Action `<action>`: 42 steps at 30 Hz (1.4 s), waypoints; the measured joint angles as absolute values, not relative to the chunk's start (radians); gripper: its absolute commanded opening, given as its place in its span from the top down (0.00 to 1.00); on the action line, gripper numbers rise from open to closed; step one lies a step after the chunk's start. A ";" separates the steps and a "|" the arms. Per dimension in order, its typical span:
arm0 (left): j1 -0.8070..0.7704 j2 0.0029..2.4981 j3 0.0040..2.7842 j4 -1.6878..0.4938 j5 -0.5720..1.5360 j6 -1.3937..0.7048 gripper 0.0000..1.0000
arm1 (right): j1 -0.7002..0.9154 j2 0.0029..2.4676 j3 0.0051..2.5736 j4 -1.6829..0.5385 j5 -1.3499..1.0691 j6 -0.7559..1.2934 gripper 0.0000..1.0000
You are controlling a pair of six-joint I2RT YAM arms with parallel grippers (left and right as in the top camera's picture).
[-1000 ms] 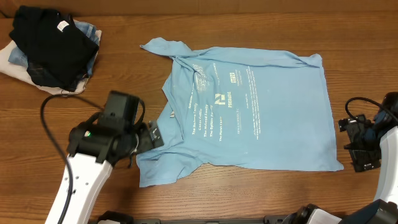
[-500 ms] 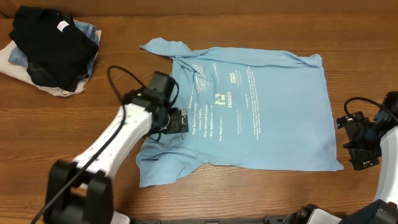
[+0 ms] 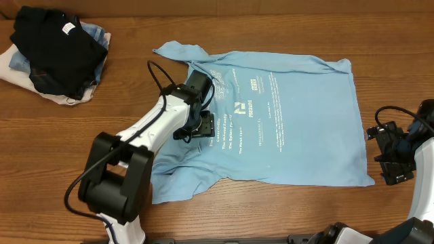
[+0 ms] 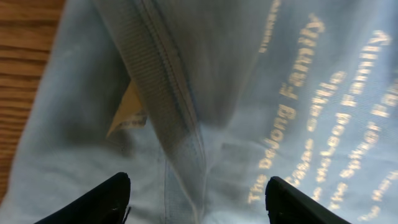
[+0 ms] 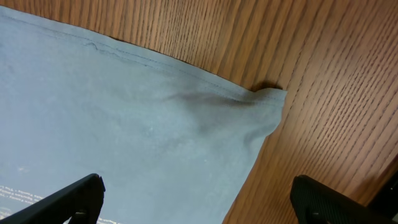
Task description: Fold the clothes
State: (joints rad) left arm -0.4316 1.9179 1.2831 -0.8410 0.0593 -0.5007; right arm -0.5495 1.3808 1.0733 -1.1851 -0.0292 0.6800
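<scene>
Blue shirt point(image 3: 298, 135), one; black garment point(image 3: 57, 54), one.

Carrier is a brown wood-grain surface point(image 3: 285, 217). A light sky-blue short-sleeved shirt point(image 3: 298, 122) with pale printed lettering lies spread on it mid-surface, collar to the left in the overhead view, hem to the right, near sleeve rumpled. In the far left corner is a heap: white fabric point(image 3: 13, 71) and denim fabric point(image 3: 97, 34) underneath, black garment point(image 3: 57, 57) on top, well apart from the shirt.

"the dejong family" printed on the blue shirt point(image 4: 224, 68)
</scene>
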 measured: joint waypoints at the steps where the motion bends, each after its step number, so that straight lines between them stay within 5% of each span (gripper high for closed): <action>1: -0.432 1.928 1.283 -0.839 0.059 -0.502 0.34 | -0.550 1.381 1.073 -1.185 -0.030 0.680 0.00; 9: -0.432 1.938 1.283 -0.815 0.056 -0.528 0.71 | -0.549 1.381 1.074 -1.185 -0.029 0.680 0.00; 18: -0.432 1.938 1.284 -0.814 0.056 -0.525 0.93 | -0.549 1.381 1.073 -1.185 -0.029 0.679 0.00; 30: -0.409 1.938 1.284 -0.838 -0.080 -0.523 0.96 | -0.549 1.381 1.074 -1.185 -0.030 0.679 0.00; 42: -0.179 1.938 1.367 -0.828 -0.162 -0.410 0.96 | -0.549 1.381 1.074 -1.185 -0.030 0.679 0.00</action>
State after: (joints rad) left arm -0.1795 1.9385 1.3666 -0.8276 -0.1623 -0.4099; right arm -0.5491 1.3808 1.0737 -1.1851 -0.0296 0.6788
